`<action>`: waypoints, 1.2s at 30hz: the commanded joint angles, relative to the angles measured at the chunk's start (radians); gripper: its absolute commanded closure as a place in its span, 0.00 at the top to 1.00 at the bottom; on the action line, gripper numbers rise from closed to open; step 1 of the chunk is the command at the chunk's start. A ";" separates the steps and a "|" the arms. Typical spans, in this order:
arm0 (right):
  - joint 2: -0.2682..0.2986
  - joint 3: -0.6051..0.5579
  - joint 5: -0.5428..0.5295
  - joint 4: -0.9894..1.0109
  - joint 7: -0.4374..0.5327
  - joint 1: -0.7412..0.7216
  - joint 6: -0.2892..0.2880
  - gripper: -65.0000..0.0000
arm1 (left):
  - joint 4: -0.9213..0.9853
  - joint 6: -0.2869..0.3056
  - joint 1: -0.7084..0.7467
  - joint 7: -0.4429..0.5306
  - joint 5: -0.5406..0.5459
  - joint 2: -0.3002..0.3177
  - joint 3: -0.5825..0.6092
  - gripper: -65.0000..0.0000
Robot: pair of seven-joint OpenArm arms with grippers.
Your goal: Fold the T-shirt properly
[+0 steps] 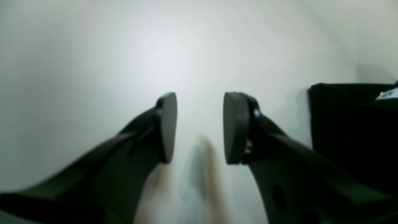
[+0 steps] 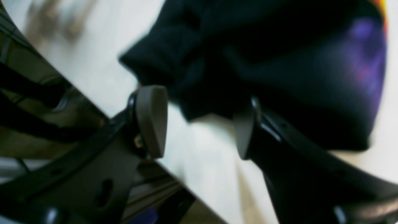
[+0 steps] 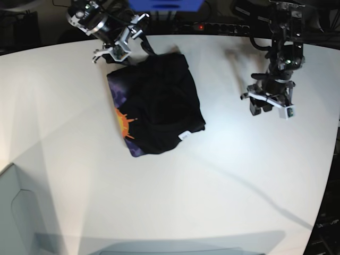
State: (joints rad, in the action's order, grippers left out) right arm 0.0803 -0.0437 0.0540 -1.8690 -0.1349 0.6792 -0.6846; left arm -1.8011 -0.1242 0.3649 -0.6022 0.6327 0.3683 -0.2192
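Observation:
The black T-shirt [image 3: 154, 101] lies folded into a compact rectangle on the white table, with an orange sun [image 3: 125, 123], purple print and a small white tag [image 3: 184, 136] showing. My right gripper [image 3: 109, 54] is open at the shirt's far left corner. In the right wrist view, this gripper [image 2: 199, 124] has its jaws apart and empty, and the shirt's edge [image 2: 264, 62] lies just beyond them. My left gripper [image 3: 270, 110] is open and empty over bare table, well to the right of the shirt. The left wrist view shows this gripper [image 1: 200, 127], with the shirt [image 1: 351, 130] and tag [image 1: 387, 93] at the right.
The white table [image 3: 212, 180] has a curved far edge close behind my right gripper. Its edge and dark frame show in the right wrist view [image 2: 46, 93]. A power strip [image 3: 212, 26] and a blue box [image 3: 164, 4] stand behind the table.

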 commanded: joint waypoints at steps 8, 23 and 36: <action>-0.003 -0.040 -0.016 0.079 0.019 -0.048 0.004 0.53 | -0.019 0.008 0.003 0.020 -0.001 0.011 -0.007 0.37; -0.017 -0.061 -0.015 0.194 0.017 -0.131 0.004 0.52 | -0.019 0.008 0.019 0.018 0.000 0.011 -0.059 0.37; -0.017 -0.060 -0.015 0.213 0.017 -0.175 0.006 0.00 | -0.056 0.008 0.035 0.018 -0.007 0.011 -0.059 0.37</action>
State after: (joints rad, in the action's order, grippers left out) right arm 0.0639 -0.1051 0.0486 -1.6421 -0.1375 0.4992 -0.6834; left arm -1.8408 -0.1238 0.4023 -0.6003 0.6258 0.3679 -0.2714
